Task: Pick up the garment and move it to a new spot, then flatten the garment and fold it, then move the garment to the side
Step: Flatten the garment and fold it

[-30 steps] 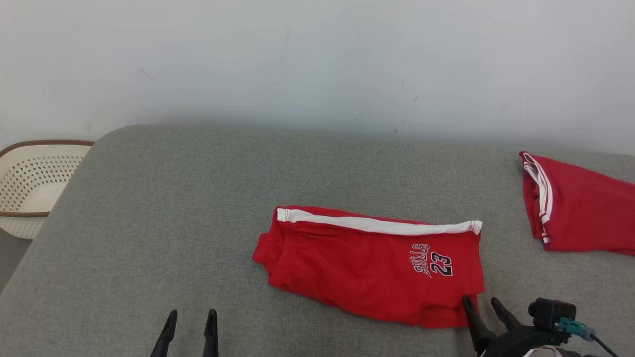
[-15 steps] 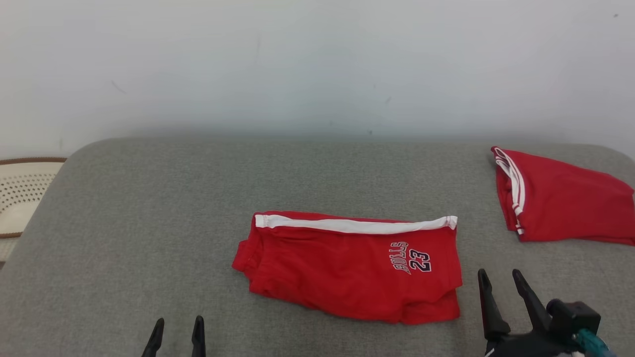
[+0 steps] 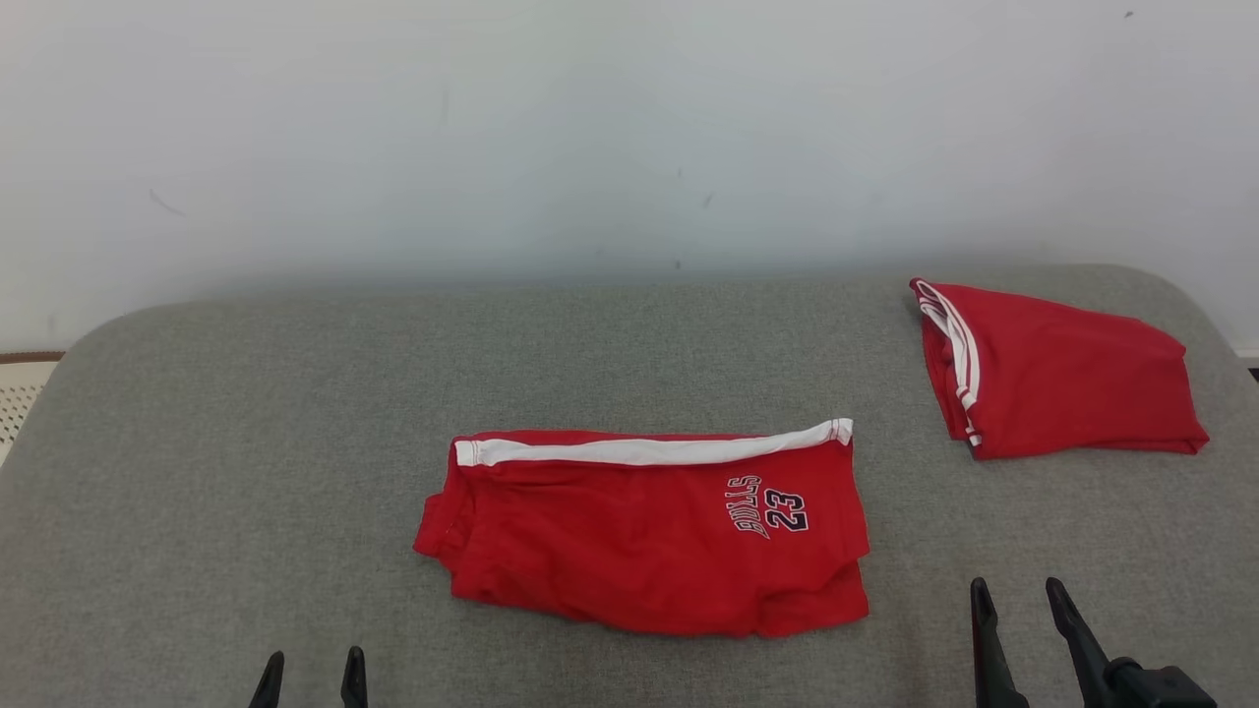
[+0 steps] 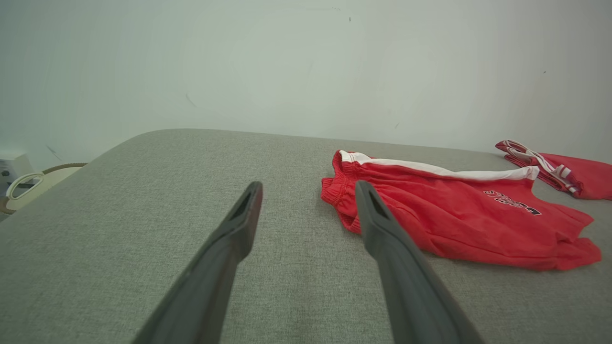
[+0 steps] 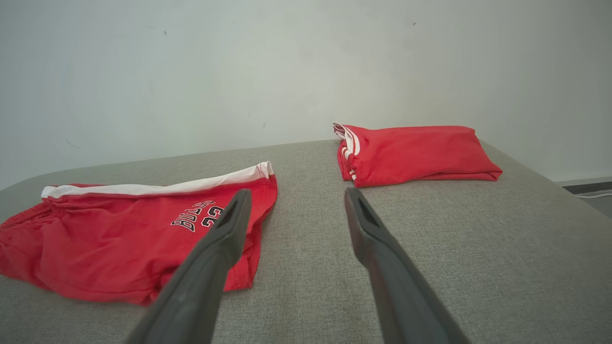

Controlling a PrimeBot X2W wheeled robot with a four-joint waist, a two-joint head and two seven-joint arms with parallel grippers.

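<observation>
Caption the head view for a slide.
Red shorts lie folded on the grey surface; another folded red garment sits far right.

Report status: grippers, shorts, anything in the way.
Left gripper open, empty; right gripper open, empty. Shorts lie folded on cushion, untouched. Second red garment folded at far right, apart from shorts; nothing in the way.

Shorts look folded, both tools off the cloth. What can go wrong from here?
1. The shorts lie in loose layers, with the lower hem uneven: a pinch by the right tool may catch only the top layer and undo the fold.
2. The other folded red garment lies at the right rear: a move that way may land on it or shove it.
</observation>
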